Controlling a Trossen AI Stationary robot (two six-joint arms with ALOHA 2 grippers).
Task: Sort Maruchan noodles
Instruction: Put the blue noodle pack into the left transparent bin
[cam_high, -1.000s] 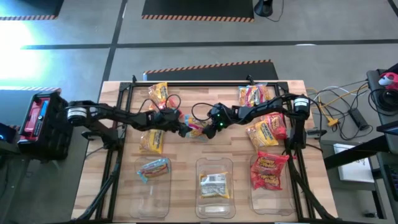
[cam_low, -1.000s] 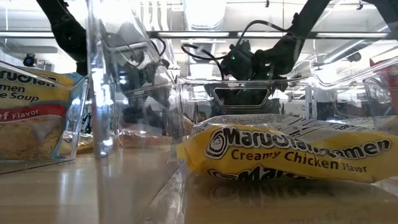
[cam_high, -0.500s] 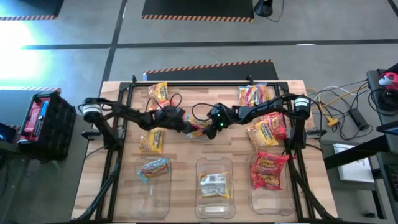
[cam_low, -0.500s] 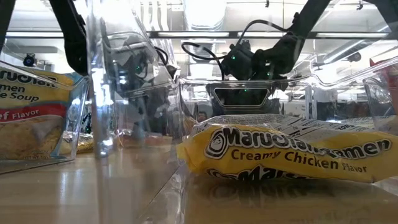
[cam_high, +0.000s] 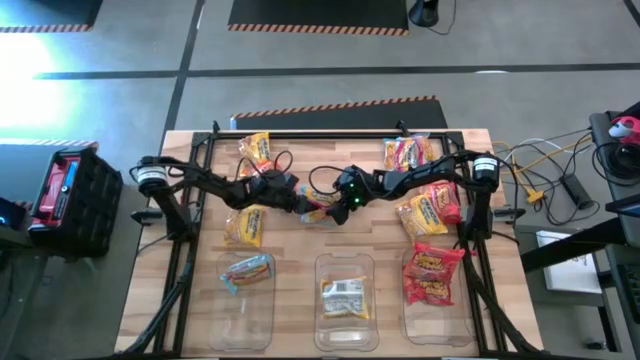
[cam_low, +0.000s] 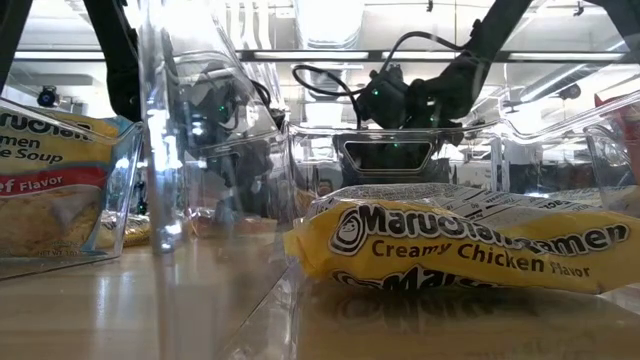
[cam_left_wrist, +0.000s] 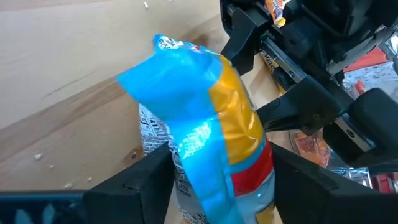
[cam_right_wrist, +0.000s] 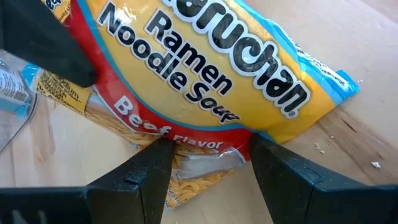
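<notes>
Three bins each hold a packet or two; about seven lie loose on the counter (cam_high: 290, 262). Both end effectors, left (cam_left_wrist: 214, 180) and right (cam_right_wrist: 205, 163), seemingly pinch one beef packet (cam_right_wrist: 205, 68) mid-counter.

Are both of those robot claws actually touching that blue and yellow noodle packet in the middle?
Touching. Each wrist view shows the beef ramen packet between that arm's own fingers, pressed against the left gripper and the right gripper.

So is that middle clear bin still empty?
No. The middle bin holds one yellow Creamy Chicken packet, lying flat on its bottom in both the high and low views.
</notes>
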